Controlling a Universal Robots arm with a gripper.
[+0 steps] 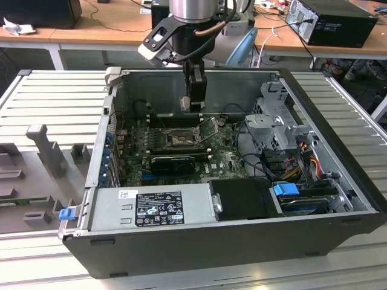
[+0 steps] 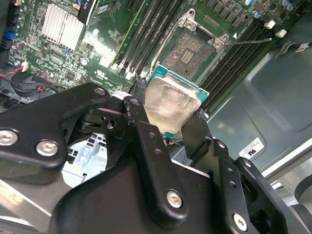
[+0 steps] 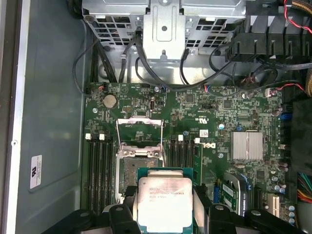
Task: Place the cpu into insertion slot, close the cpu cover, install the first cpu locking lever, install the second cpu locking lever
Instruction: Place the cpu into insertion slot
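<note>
Currently the gripper (image 3: 165,207) is clamping the cpu (image 3: 165,197) by two opposite edges. Its black fingers (image 3: 201,204) are closed to just the chip's width and are pressing against the green substrate on either side. The cpu is a small flat square with a dull silver-beige metal lid with rounded corners, sitting on a thin green board that is showing as a narrow border around it. In the second wrist view the lid is catching the light with a hazy, brushed sheen.

The chip is hanging above the green motherboard (image 3: 204,112), just beside the insertion slot (image 3: 138,173) and apart from it. The slot is lying bare, showing a dark, finely grained pin field inside a black square body with a bright metal rim. The cpu cover (image 3: 140,127), a thin silver frame with a square window, is standing swung open at the slot's far edge, with green board showing through it.

Long black memory slots (image 3: 100,168) are running in parallel on both sides of the slot, and a finned silver heat sink (image 3: 247,145) is sitting further along the board. In the exterior view the arm is reaching down into the open black computer case (image 1: 181,244), which is resting on a ribbed metal table (image 1: 54,90).
</note>
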